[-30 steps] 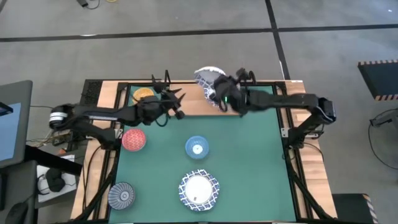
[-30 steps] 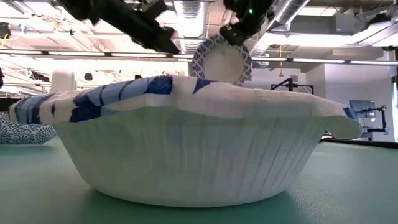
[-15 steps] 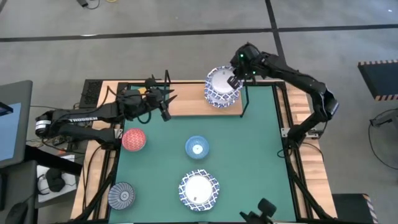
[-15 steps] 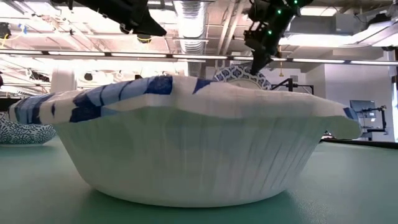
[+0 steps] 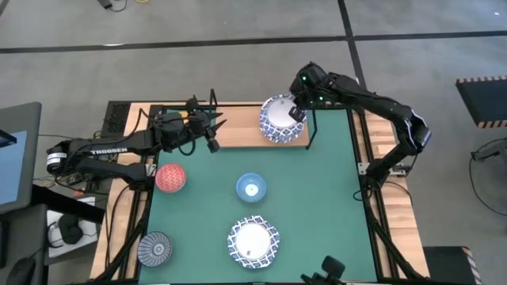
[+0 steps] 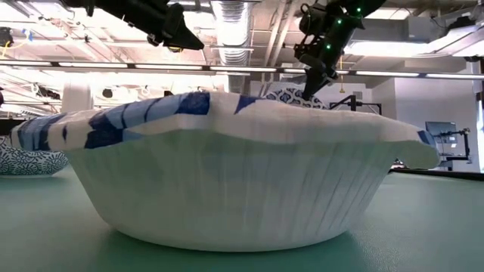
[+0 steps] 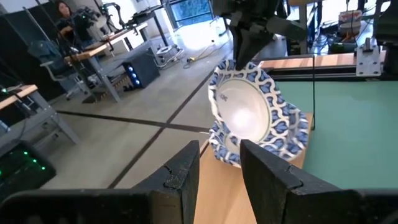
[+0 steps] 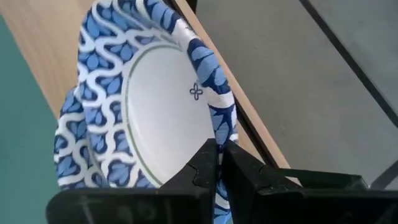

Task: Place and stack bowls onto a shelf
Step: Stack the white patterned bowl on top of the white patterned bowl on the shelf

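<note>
Nearest the front edge of the green-matted table (image 5: 317, 206) sits a white bowl with a blue lattice rim (image 5: 253, 241), so close to the low camera that it fills that view (image 6: 227, 181). To its left, at the front corner, lies a grey-blue ribbed bowl (image 5: 154, 248). Farther in, near the middle of the mat, stands a small light blue bowl (image 5: 251, 188), and left of it a red bowl (image 5: 170, 177).

Beyond these, along the far edge, lies the shelf, a flat light-wood board in a thin black wire frame (image 5: 238, 134). An orange-yellow bowl shows on the mat to its left, mostly hidden by the left arm. On the shelf's right end sit two more white bowls with blue lattice rims, one nested in the other (image 5: 282, 119); the left wrist view shows the upper bowl (image 7: 245, 115) tilted inside the lower one (image 7: 280, 140).

The left gripper (image 5: 207, 136) hovers above the shelf's left part, its fingers (image 7: 264, 174) slightly apart and holding nothing. The right gripper (image 5: 298, 109) reaches down to the far right rim of the upper stacked bowl, and its fingers (image 8: 205, 165) are pinched on that patterned rim (image 8: 214, 102).
</note>
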`<state>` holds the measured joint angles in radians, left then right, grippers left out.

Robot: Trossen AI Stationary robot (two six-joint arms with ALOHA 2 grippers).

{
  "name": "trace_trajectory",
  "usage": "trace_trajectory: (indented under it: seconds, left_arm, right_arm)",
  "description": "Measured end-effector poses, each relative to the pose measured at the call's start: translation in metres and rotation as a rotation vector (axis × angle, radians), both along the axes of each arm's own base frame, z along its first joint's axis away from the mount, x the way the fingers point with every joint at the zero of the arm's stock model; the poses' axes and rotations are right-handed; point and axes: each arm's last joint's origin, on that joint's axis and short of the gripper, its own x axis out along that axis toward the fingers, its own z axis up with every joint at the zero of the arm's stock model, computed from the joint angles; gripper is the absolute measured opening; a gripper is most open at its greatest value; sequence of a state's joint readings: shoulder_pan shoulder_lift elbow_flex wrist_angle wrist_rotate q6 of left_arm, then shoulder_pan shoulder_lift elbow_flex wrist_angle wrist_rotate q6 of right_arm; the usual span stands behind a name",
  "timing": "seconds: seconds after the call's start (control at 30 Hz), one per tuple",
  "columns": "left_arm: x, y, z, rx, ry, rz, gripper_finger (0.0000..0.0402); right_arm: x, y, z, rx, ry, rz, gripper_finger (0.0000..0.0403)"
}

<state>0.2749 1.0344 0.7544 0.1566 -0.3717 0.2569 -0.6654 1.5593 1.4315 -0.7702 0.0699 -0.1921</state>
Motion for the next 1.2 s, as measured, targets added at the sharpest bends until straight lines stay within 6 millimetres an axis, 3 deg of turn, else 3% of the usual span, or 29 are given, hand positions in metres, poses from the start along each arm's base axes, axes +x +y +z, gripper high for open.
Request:
trace_trajectory:
  seconds: [0.17,0.37,0.57,0.7,0.87,1.07,1.2]
  left_arm:
    - [0.0,0.0,0.0,-0.005,-0.004,0.002,0.0105]
    - [0.0,0.0,0.0,-0.004,-0.004,0.009,0.0105]
    - [0.0,0.0,0.0,-0.004,-0.004,0.009,0.0105]
    - [0.0,0.0,0.0,-0.004,-0.004,0.009,0.0105]
    - [0.0,0.0,0.0,-0.004,-0.004,0.009,0.0105]
    - [0.0,0.0,0.0,-0.003,-0.003,0.009,0.0105]
    - [0.0,0.0,0.001,0.0,-0.016,0.009,0.0105]
  right_arm:
    - [0.004,0.004,0.001,-0.005,-0.014,0.015,0.0082]
    - [0.005,0.004,0.001,0.006,-0.029,-0.005,0.0145]
    - [0.004,0.001,0.002,-0.048,-0.022,-0.144,0.0181]
    - [0.008,0.003,0.006,-0.111,-0.028,-0.13,0.018]
    - [0.012,0.006,0.007,-0.025,-0.084,-0.019,0.016]
    - [0.018,0.011,0.0,0.039,-0.096,-0.006,0.0128]
    - [0.044,0.015,-0.016,0.02,-0.115,-0.097,0.0106]
